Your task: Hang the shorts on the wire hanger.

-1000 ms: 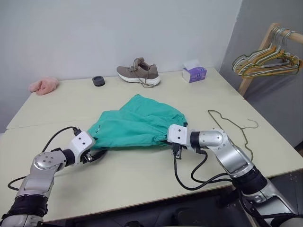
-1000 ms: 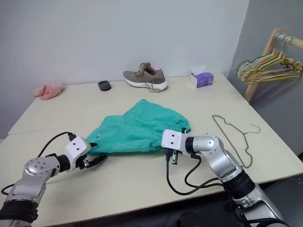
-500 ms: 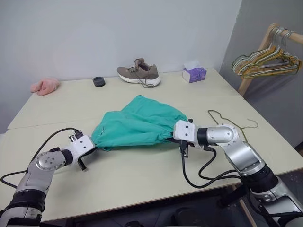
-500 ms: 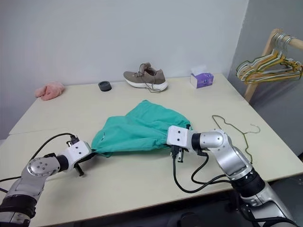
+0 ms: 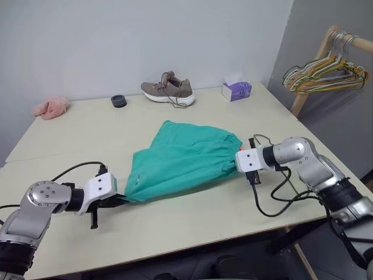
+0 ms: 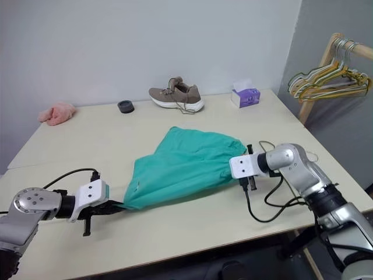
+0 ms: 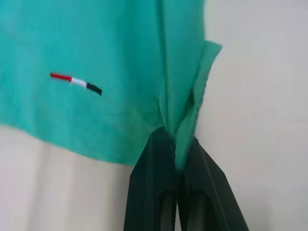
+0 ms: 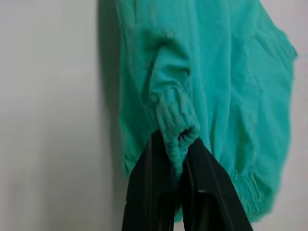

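Pinching a hem corner of the shorts (image 5: pixel 186 160), left gripper (image 7: pixel 177 159) is clamped tight; right gripper (image 8: pixel 177 161) is clamped on the gathered waistband. Shorts are stretched between them across mid-table (image 5: pixel 175 216). Wire hanger (image 6: pixel 265 144) lies just behind the right gripper, mostly hidden. Shoe (image 5: pixel 168 92) sits at the far edge.

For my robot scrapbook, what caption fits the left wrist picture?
The left gripper pinches a corner of the green shorts over the table.
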